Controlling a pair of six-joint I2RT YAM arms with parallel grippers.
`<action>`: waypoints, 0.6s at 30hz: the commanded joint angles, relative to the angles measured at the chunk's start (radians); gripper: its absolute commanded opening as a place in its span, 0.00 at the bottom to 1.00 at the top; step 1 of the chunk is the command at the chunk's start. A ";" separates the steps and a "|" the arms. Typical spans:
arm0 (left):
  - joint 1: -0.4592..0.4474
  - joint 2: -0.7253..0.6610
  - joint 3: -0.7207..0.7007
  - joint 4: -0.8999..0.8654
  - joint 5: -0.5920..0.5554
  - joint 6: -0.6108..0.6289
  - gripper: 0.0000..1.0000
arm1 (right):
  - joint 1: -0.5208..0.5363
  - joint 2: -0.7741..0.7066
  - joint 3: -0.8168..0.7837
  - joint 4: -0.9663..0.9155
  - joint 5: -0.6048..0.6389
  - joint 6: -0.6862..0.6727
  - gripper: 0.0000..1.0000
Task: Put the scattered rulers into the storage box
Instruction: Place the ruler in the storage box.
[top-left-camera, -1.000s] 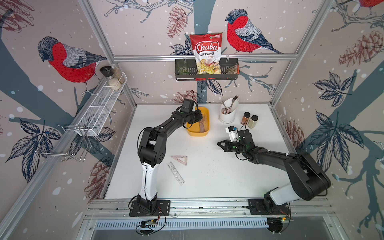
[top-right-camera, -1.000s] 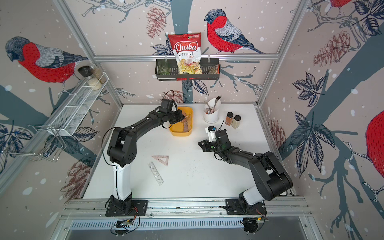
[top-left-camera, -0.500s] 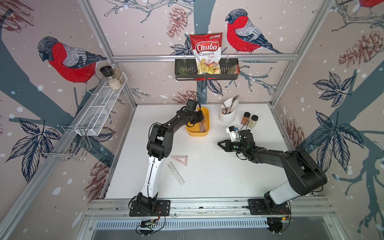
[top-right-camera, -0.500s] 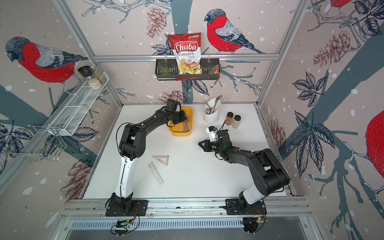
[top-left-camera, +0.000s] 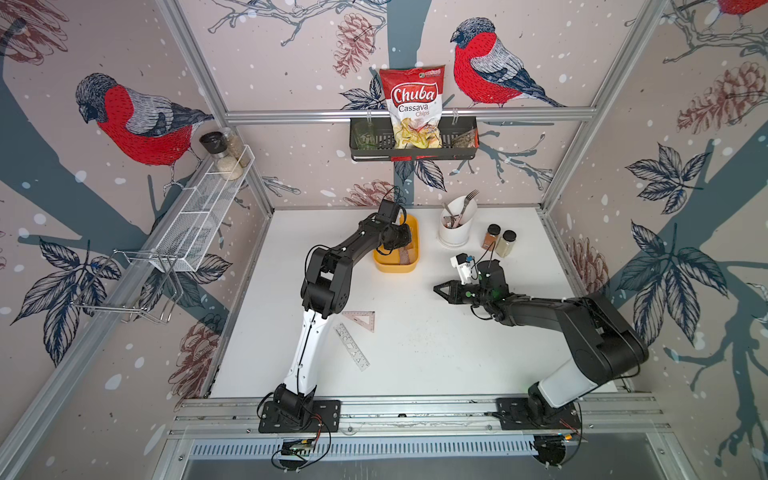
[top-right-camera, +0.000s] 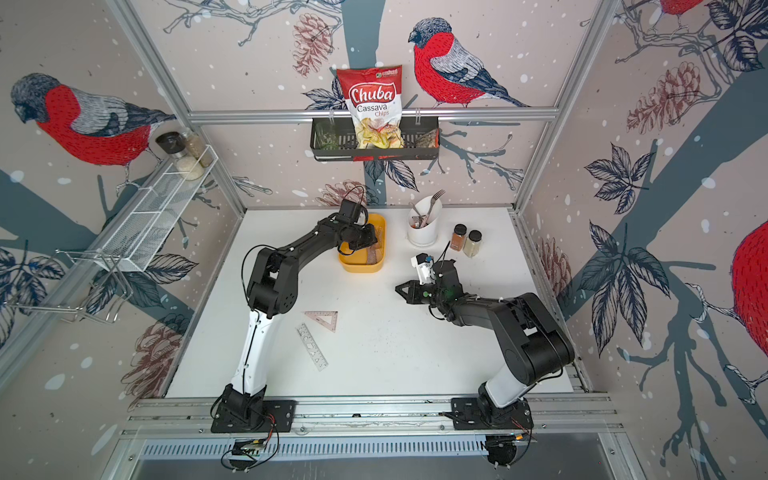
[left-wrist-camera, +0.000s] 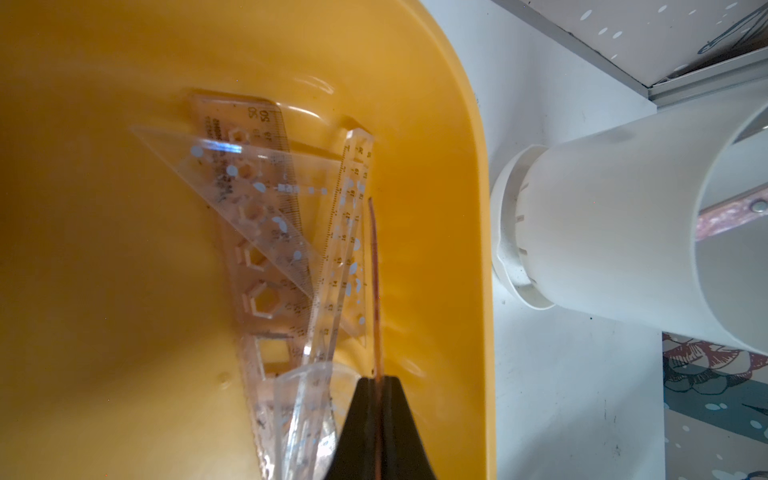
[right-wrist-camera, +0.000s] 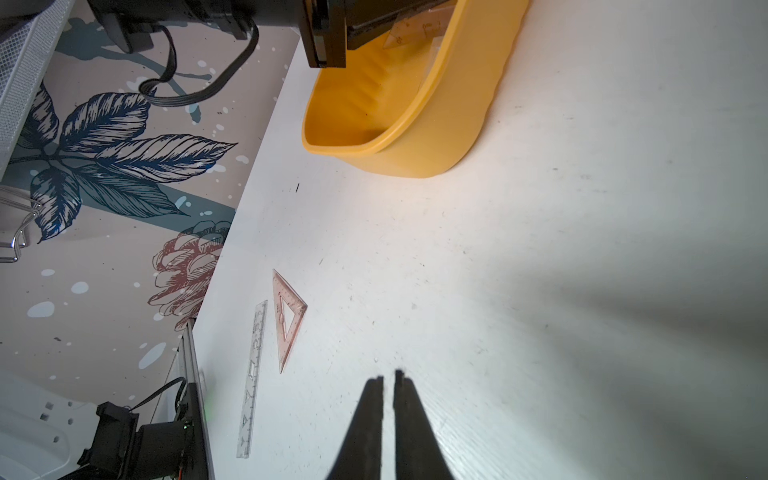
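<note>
Since a second earlier, my left arm's elbow had swung in toward the middle of the white table (top-left-camera: 436, 353), while my left gripper had moved lower and my right gripper had kept its place. Nearest my bases, a clear straight stencil ruler (top-left-camera: 352, 347) and a pinkish triangular set square (top-left-camera: 361, 320) lay just beside each other on the table, outside the box. My right gripper (right-wrist-camera: 388, 376) hovered over bare table, its jaws nearly together with nothing between them.

Farther back, my left gripper (left-wrist-camera: 379, 380) was clamped tight on a thin pinkish see-through ruler (left-wrist-camera: 375, 270), seen edge-on, inside the shallow yellow-orange plastic storage box (left-wrist-camera: 457, 124). In the box a pinkish stencil ruler with hexagon cut-outs (left-wrist-camera: 257, 249), a clear set square (left-wrist-camera: 232, 187) and a clear straight ruler (left-wrist-camera: 349, 232) lay overlapping. Just beyond it stood a white cutlery cup (top-left-camera: 453, 239) holding a fork (top-left-camera: 467, 199).
</note>
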 joint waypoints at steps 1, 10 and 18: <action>-0.002 0.011 0.014 -0.033 0.000 0.033 0.10 | -0.002 0.002 0.004 0.030 -0.020 0.006 0.14; -0.006 -0.015 0.030 -0.079 -0.028 0.070 0.39 | -0.005 -0.013 0.006 0.022 -0.022 0.004 0.16; -0.002 -0.215 -0.138 -0.092 -0.165 0.119 0.46 | 0.022 -0.072 0.018 -0.040 0.006 -0.019 0.21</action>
